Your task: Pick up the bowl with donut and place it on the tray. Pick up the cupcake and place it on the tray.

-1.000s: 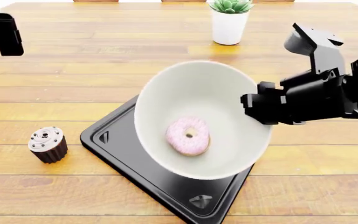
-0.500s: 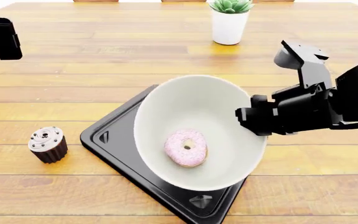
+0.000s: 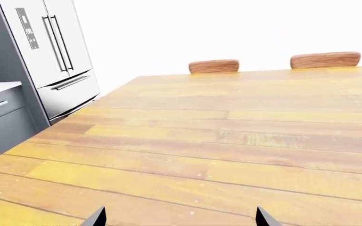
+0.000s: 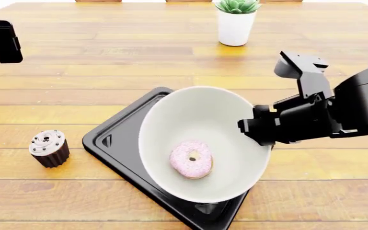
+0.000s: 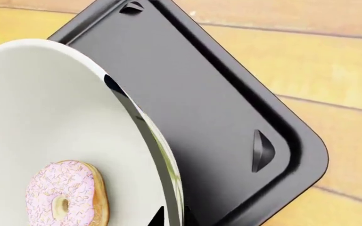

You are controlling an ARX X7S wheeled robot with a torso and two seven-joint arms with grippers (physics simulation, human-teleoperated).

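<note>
Bowl (image 4: 203,143) lower, nearer than a second ago; right tool (image 4: 256,128) pinches its rim above tray (image 4: 117,139); left tool (image 3: 177,219) spread.

We get head cam high, facing down at surface (image 4: 75,86); right wrist close over tray (image 5: 231,117), shared with head; left wrist low, facing chairs (image 3: 214,66).

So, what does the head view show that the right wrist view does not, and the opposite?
Only the head view shows the cupcake standing on the table beside the tray, the potted plant at the far side, the left gripper raised apart, and the right gripper at the bowl's rim. Only the right wrist view shows the jaws closed on that rim, and the leaf marks outside it. Both show the bowl, the donut inside it, and the tray under it.
</note>
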